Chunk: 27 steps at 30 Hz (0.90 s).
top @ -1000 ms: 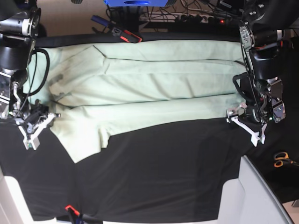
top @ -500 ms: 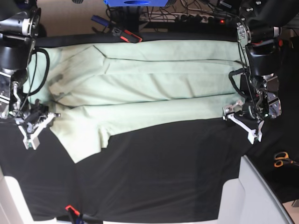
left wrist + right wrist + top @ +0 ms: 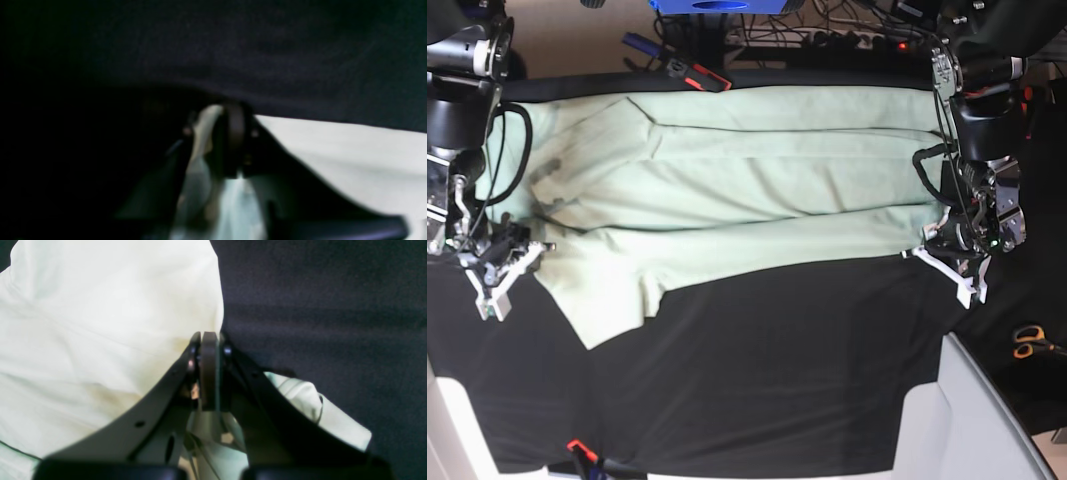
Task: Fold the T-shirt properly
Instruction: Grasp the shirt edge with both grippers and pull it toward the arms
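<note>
**Both arms at the near hem, fold barely begun**

T-shirt (image 3: 747, 190) lies spread across the far half of the counter (image 3: 767, 380), long axis running side to side. One lengthwise crease shows along the far part of the cloth and another along the near part, where the cloth is layered, sleeve flap hanging toward the near side on the base view's left. My read: early stage, most folding is still to do.

Right end effector (image 3: 208, 373) is closed, jaws pinched together with pale cloth bunched right at them, so it looks clamped on the shirt's edge at the sleeve-side corner. Left end effector (image 3: 954, 262) sits at the opposite near corner; wrist view is dark and blurred, jaws look nearly together with cloth at the tips, but I can't tell for sure it has a hold.

Room: the near half of the black covering is bare, good space for dragging or flipping. The far edge is tight, with clamps and cables just beyond the hem. Scissors (image 3: 1027, 342) lie off to the side, near the left arm.
</note>
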Tool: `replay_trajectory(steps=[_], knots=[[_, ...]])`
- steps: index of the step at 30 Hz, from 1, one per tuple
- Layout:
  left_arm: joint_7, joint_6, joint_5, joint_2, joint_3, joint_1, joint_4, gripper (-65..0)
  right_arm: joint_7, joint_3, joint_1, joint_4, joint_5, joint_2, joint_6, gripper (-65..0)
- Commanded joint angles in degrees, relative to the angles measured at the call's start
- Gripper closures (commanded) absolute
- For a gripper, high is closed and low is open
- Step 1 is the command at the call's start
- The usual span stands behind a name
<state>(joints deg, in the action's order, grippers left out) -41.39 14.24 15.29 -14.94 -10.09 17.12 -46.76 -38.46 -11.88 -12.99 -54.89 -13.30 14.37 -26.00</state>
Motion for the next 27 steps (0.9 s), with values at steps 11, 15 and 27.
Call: replay_trajectory(steps=[11,15,27], knots=[[0.0,0.4,-0.1,0.0,0.2,0.1,-3.7,0.0,3.2,-0.5,-1.6,-1.2,-0.9,0.8,-0.3,0.0],[-0.5,0.5,-0.1,0.0,0.2,-0.4,-7.3,0.0,4.9,-0.5,-1.7,-1.2,-0.9,1.0,-0.3,0.0],[-2.1,0.5,0.4,0.0,0.2,-0.1,-15.4,0.0,4.9,-0.5,-4.0,-1.2,-0.9,1.8,-0.3,0.0]])
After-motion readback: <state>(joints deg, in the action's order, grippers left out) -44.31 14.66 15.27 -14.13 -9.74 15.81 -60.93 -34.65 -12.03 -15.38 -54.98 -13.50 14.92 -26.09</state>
